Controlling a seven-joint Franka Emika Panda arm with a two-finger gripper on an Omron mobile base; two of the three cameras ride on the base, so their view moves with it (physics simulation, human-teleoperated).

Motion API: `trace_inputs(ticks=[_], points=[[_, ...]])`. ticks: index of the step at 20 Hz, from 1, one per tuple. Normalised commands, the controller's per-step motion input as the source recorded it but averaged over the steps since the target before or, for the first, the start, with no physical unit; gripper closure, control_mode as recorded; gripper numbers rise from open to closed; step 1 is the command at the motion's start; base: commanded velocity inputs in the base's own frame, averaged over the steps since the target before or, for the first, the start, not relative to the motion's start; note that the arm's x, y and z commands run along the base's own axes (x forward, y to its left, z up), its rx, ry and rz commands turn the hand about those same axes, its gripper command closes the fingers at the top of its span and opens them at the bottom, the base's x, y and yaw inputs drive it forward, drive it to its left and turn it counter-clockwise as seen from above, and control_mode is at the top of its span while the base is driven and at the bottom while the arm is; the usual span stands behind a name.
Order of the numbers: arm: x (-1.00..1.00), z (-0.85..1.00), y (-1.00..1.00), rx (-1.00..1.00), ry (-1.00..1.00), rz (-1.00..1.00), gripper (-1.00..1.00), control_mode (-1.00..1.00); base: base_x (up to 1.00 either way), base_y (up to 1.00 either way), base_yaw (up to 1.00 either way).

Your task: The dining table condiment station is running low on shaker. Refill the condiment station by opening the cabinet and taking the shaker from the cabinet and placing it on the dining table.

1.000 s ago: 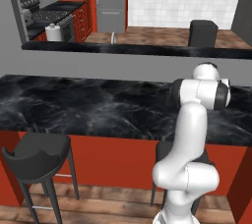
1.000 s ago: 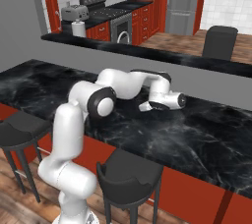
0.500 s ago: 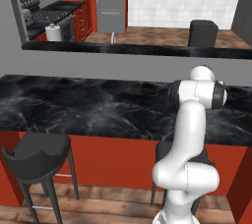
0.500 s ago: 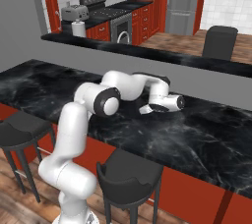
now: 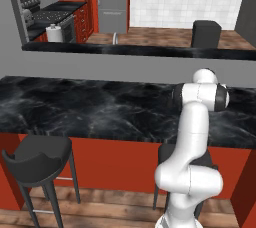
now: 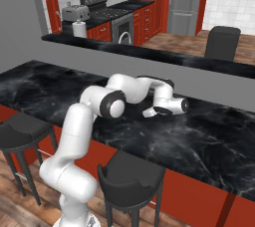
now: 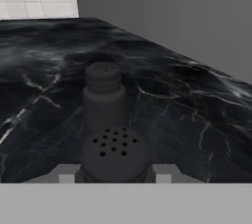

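Hand view is showing the gripper [image 7: 114, 176] pinching a dark shaker [image 7: 114, 155] just below its cap. One grey pad [image 7: 66, 174] is sitting on each side of it, though the contact is lying at the frame's edge, so a firm pinch is likely rather than certain. The shaker is standing upright with its holed cap facing up, and whether its base is resting on the table [image 7: 197, 120] or hanging just above it cannot be told.

Just beyond it, a second shaker [image 7: 102, 98] is standing upright on the black marble, apart from the held one.

In the right base view the arm is reaching low across the table [image 6: 209, 141], with the gripper [image 6: 148, 113] lying almost level near the far edge. Past that, a grey ledge [image 6: 149, 54] is closing off the kitchen.

The shaker is looking small, light and stiff, with a smooth round body that could slip or twist between flat pads. Taking it at mid-body, below the cap, is the sound hold. Being narrow-based, it could tip if let go while tilted, and it is standing near enough to the second shaker to knock it.
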Motion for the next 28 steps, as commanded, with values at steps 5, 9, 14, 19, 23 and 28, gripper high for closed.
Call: trace_inputs(ticks=[5, 9, 14, 19, 23, 28], points=[[0.08, -0.34, 0.00, 0.00, 0.00, 0.04, -1.00, -1.00, 0.00, 0.00, 0.00], [0.00, -0.27, 0.00, 0.00, 0.00, 0.04, -1.00, -1.00, 0.00, 0.00, 0.00], [0.00, -0.15, 0.00, -0.01, 0.00, 0.03, -1.00, -1.00, 0.00, 0.00, 0.00], [0.00, -0.02, 0.00, -0.01, 0.00, 0.01, -1.00, -1.00, 0.00, 0.00, 0.00], [0.00, 0.00, 0.00, -0.02, -0.07, 0.00, -1.00, -1.00, 0.00, 0.00, 0.00], [0.00, 0.04, 0.00, 0.00, -0.11, 0.00, -1.00, -1.00, 0.00, 0.00, 0.00]])
